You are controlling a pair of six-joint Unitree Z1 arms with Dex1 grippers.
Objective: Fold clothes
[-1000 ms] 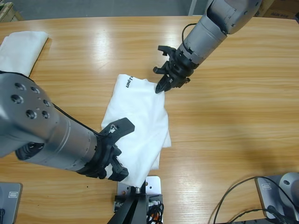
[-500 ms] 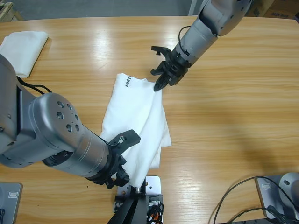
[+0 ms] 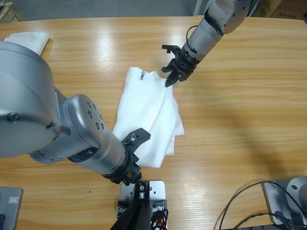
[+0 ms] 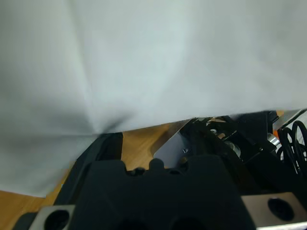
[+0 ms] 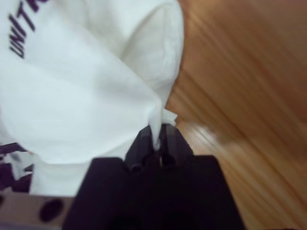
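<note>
Pinched together on the upper edge of the white T-shirt (image 3: 148, 117), the right gripper (image 3: 169, 80) holds a small tuft of cloth between its black jaws, beside dark lettering printed on the fabric. Over the shirt's near edge sits the left gripper (image 3: 130, 165), white cloth draped across its view, and I cannot tell how its jaws stand. Folded in the middle of the wooden table (image 3: 240, 120), the shirt lies well apart from a second white garment (image 3: 29, 38) at the far corner.
</note>
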